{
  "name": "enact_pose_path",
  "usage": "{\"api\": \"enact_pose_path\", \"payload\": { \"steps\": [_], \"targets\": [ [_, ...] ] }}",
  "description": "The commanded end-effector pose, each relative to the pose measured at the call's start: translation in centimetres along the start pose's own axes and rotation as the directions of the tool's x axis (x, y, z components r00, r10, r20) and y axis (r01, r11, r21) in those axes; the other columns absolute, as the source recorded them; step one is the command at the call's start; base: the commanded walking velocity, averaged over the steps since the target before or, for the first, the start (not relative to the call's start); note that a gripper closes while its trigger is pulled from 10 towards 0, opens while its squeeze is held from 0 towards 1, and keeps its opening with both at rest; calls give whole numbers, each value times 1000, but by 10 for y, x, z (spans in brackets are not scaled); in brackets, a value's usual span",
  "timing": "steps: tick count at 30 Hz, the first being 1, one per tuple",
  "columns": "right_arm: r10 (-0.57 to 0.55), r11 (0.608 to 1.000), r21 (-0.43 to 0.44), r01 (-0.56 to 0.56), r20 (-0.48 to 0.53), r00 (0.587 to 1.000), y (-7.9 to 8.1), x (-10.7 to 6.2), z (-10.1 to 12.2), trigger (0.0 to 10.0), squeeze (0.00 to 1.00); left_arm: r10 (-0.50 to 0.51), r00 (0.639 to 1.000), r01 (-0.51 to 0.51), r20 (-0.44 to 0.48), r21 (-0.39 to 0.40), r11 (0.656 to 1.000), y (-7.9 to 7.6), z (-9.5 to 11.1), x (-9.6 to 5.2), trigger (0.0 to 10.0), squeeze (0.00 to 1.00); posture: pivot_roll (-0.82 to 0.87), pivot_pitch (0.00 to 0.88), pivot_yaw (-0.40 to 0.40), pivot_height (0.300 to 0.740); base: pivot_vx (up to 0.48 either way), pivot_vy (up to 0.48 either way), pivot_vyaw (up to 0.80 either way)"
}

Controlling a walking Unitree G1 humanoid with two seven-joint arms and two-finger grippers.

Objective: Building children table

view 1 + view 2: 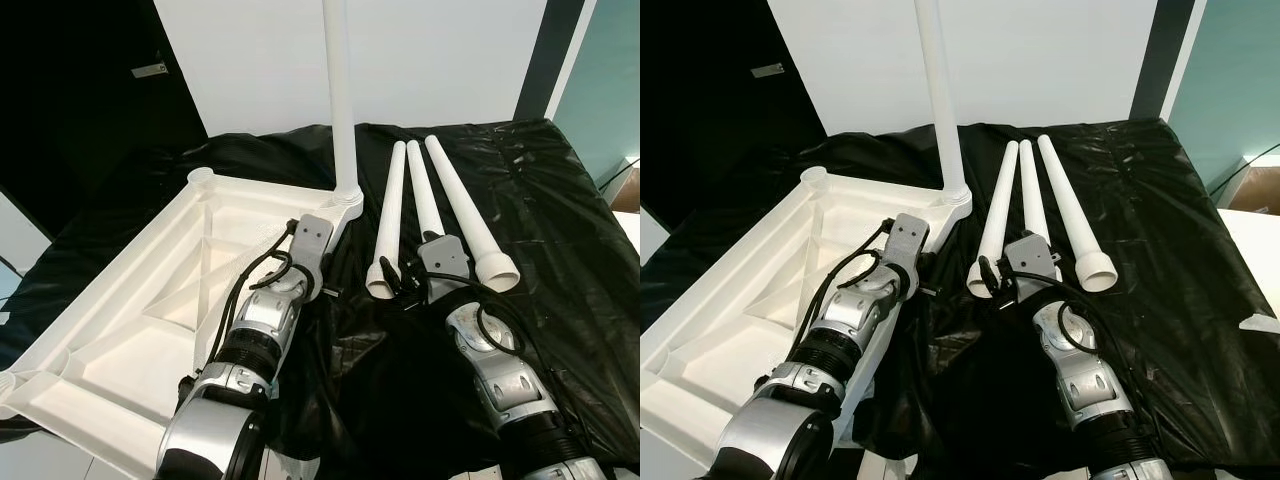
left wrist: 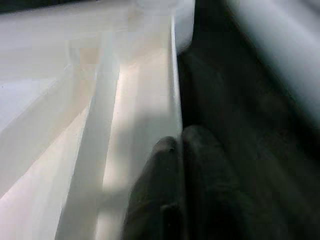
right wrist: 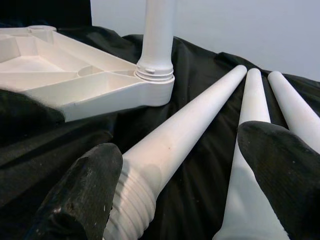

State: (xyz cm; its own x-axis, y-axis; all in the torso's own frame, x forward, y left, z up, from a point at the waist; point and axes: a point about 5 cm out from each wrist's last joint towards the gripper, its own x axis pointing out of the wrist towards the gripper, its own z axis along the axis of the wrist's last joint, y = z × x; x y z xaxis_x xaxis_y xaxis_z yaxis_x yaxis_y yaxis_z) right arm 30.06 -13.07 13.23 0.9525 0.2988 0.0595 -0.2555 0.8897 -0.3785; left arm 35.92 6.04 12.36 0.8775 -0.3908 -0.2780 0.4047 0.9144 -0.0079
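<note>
Right gripper (image 3: 175,185), fingers spread wide, straddles the nearest loose leg (image 3: 185,135) right of the upturned tabletop (image 1: 150,300); close squarely above the threads, while the left gripper (image 2: 182,165), pinched together, steadies that tabletop's right rim.

tabletop (image 1: 120,300): white, plain, ribbed underside | upright leg (image 1: 340,90): white | three loose legs (image 1: 425,195): white, unpatterned | cloth (image 1: 560,200): glossy black | arms (image 1: 500,375): silver, black joints | fingers (image 3: 85,190): matte black
</note>
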Motion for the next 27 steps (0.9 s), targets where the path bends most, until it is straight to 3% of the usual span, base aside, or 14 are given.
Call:
{"api": "enact_pose_path", "payload": {
  "steps": [1,5,6,7,12,13,14,15,17,19,20,21,24,27],
  "targets": [
    [9,1000,-3,-8,6,1000,4,1,2,10000,0,0,994,3,108,-28,1000,4,16,-3,10000,1000,-1,0,121,740,0,0,0],
    [11,1000,-4,-11,8,1000,4,2,2,10000,0,-39,984,49,175,-54,997,4,27,-9,10000,1000,2,0,118,740,0,0,0],
    [13,1000,-5,-13,9,1000,4,2,2,10000,0,-73,975,88,211,-62,994,3,34,-14,10000,780,3,0,117,740,0,0,0],
    [14,1000,-5,-14,8,1000,4,2,2,10000,0,-92,965,113,247,-70,991,3,39,-20,10000,0,4,0,117,740,0,0,0],
    [15,1000,-6,-15,7,1000,4,2,1,10000,0,-68,964,86,259,-57,995,12,40,-31,10000,0,8,0,115,740,0,0,0],
    [16,1000,-6,-16,7,1000,4,2,1,10000,0,-5,984,5,176,3,1000,24,29,-32,10000,0,11,0,114,740,0,0,0],
    [16,1000,-6,-16,7,1000,4,2,1,10000,0,-5,984,5,176,3,1000,24,29,-32,10000,0,11,0,114,740,0,0,0],
    [17,1000,-5,-17,7,1000,4,2,1,10000,0,77,993,-82,85,52,995,40,15,-33,10000,0,16,0,111,740,0,0,0],
    [17,1000,-5,-17,7,1000,4,2,1,10000,0,77,993,-82,85,52,995,40,15,-33,10000,0,16,0,111,740,0,0,0],
    [22,1000,-4,-22,7,1000,5,2,1,10000,0,242,969,-235,-50,114,965,73,-9,-40,10000,0,24,0,108,740,0,0,0],
    [22,1000,-4,-22,7,1000,5,2,1,10000,0,242,969,-235,-50,114,965,73,-9,-40,10000,0,24,0,108,740,0,0,0],
    [24,1000,-3,-24,7,1000,5,2,1,10000,0,300,949,-287,-94,132,949,86,-18,-44,10000,0,24,0,107,740,0,0,0],
    [25,1000,-2,-25,9,1000,5,2,2,10000,0,360,921,-337,-147,158,928,99,-30,-52,10000,0,25,0,105,740,0,0,0],
    [25,1000,-3,-25,9,1000,5,2,2,10000,0,348,920,-322,-178,160,933,97,-33,-56,10000,0,25,0,104,740,0,0,0]
  ]
}}
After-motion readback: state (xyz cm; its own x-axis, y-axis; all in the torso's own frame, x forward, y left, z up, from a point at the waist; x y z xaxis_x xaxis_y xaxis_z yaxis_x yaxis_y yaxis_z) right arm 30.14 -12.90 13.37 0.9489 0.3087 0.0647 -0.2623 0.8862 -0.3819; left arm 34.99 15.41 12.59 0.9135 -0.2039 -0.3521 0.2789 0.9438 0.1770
